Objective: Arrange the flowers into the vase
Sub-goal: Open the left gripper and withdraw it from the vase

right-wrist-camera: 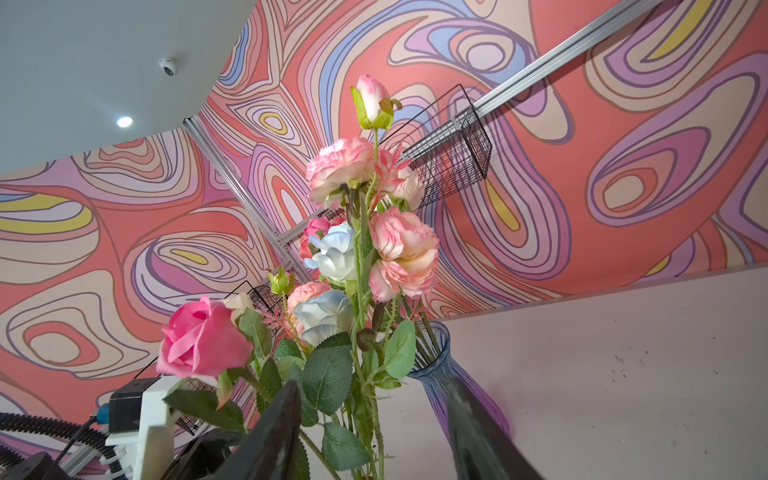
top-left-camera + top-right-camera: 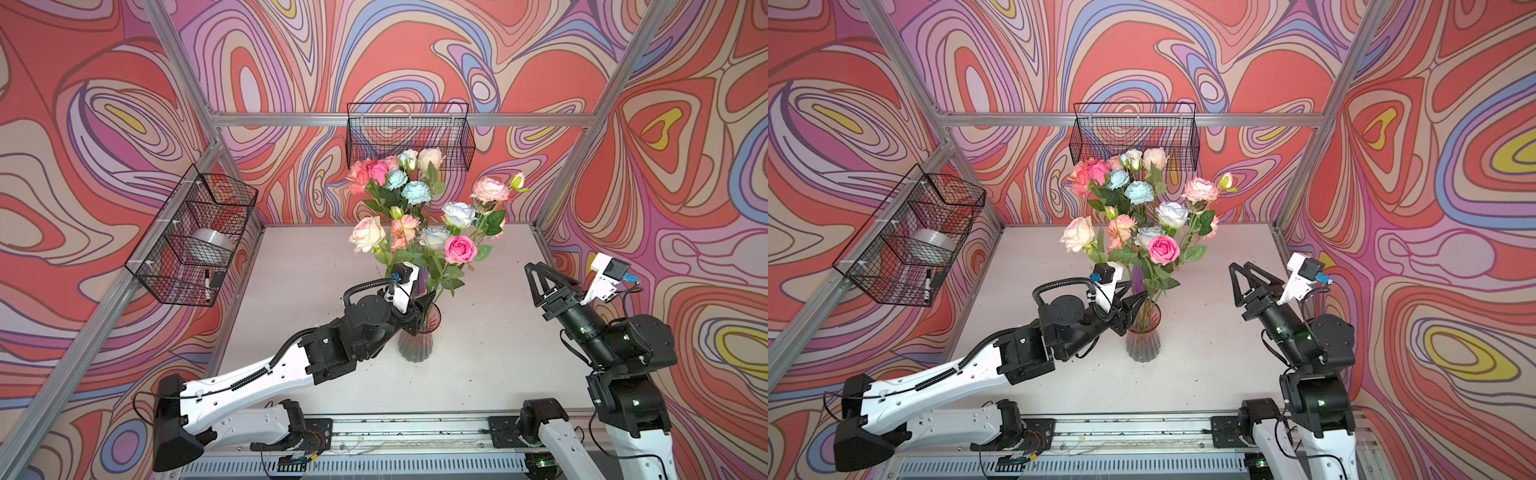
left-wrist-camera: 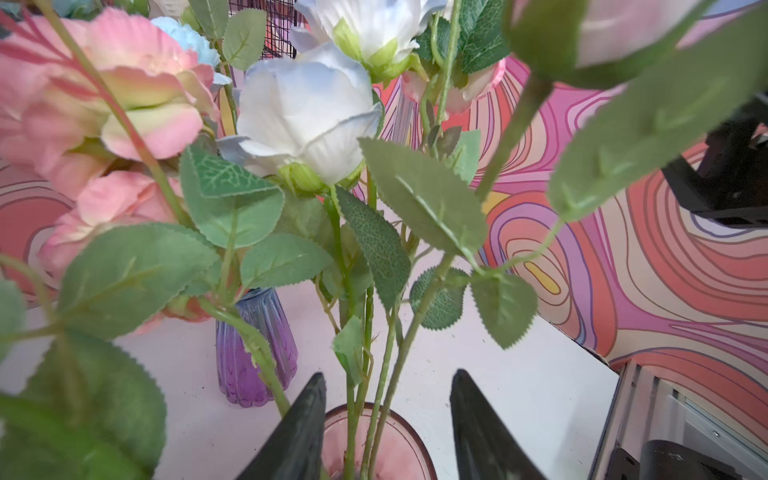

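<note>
The flowers (image 2: 459, 249) are roses with pink, peach, white and pale blue heads, and they stand in two vases on the white table (image 2: 311, 270). A pink ribbed vase (image 2: 415, 345) (image 2: 1144, 345) is at the front, and a purple-blue vase (image 3: 249, 353) (image 1: 440, 374) is behind it. My left gripper (image 3: 386, 376) (image 2: 1138, 291) is open at the pink vase's mouth (image 3: 395, 449). Several green stems rise between its fingers without touching them. My right gripper (image 2: 534, 270) (image 1: 372, 382) hangs open and empty to the right of both vases, pointed at the bouquet.
A wire basket (image 2: 195, 237) on the left wall holds a tape roll (image 2: 210, 245) and a marker (image 2: 206, 284). Another wire basket (image 2: 409, 137) hangs on the back wall behind the tallest blooms. Aluminium frame posts stand at the table's corners, and a rail (image 2: 415, 428) runs along the front.
</note>
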Available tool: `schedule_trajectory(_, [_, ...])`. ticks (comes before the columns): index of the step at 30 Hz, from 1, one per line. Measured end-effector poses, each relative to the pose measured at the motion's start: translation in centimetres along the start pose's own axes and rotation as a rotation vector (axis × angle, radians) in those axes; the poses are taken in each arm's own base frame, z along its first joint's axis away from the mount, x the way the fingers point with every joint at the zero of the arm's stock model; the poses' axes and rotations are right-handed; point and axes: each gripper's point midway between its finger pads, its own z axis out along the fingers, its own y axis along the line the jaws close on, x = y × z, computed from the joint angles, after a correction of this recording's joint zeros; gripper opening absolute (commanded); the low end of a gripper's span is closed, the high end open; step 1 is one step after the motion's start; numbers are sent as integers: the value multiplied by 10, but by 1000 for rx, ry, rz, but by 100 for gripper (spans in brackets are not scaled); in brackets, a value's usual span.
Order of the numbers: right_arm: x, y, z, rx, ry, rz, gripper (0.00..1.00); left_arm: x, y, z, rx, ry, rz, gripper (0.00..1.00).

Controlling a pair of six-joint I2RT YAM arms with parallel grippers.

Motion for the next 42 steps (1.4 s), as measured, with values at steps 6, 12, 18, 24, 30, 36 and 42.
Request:
schedule_trajectory(6, [2, -3, 0, 11, 7, 5, 57, -10, 2, -20, 20, -1, -1, 57])
schedule_trajectory(12, [5, -9, 5, 31, 19, 14, 57, -24, 1, -39, 43, 3, 9, 58])
schedule_trajectory(18, [10, -28, 16, 111, 58, 37, 57, -32, 23, -69, -19, -6, 35, 61])
schedule_trajectory(24, [31, -74, 29, 307, 150, 68, 67, -28, 75, -112, -221, -63, -3, 100])
schedule_trajectory(30, [41, -113, 18, 519, 189, 43, 98, 8, 93, -122, -287, 50, 20, 100])
schedule_trajectory(36, [39, -131, 14, 606, 154, 27, 98, 27, 109, -118, -394, 129, 96, 100])
schedule_trajectory(42, [54, -151, 13, 654, 154, 33, 98, 56, 128, -101, -510, 169, 355, 100])
